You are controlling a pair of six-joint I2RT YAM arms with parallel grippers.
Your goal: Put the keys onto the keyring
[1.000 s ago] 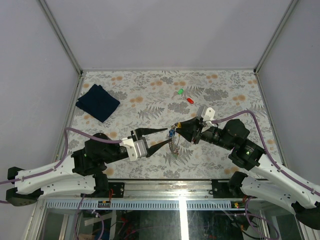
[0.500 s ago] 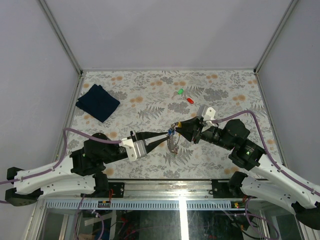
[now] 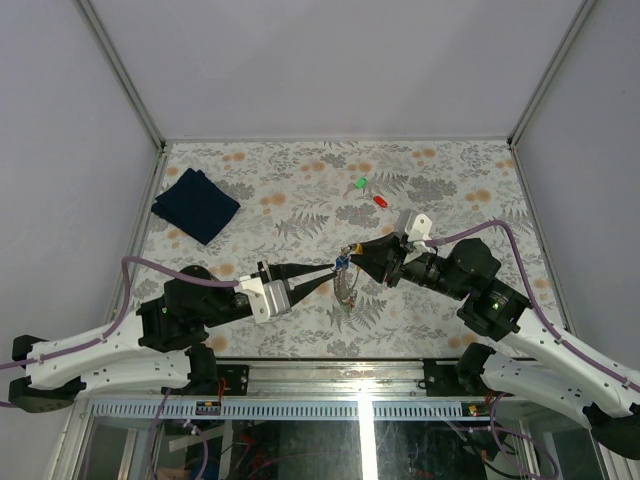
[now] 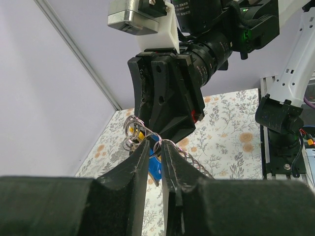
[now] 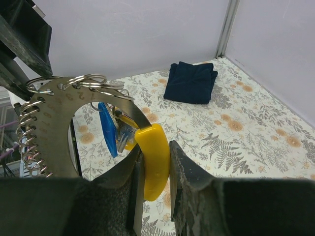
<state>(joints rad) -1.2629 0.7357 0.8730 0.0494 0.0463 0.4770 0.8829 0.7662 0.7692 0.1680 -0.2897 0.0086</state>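
**Both sets of fingers meet on the keyring above the worktop**

In the overhead view the two arms converge just below the centre of the frame, their tips almost touching above the floral worktop. The left fingers are clenched on a thin silvery loop of the keyring, with the blue key just beyond them. The right fingers are clamped on the yellow end of the keyring's curved metal plate, squeezing it from both sides.

The blue key appears to hang from the keyring, a bundle of silvery loops held in the air between the two sets of fingers. The curved, perforated metal plate with a coiled wire edge is part of the same keyring.

Two more keys lie loose on the worktop, up and right of centre. They are the green key and, just beside it to the lower right, the red key. A folded dark blue cloth lies at the left of the frame, well apart from the rest.
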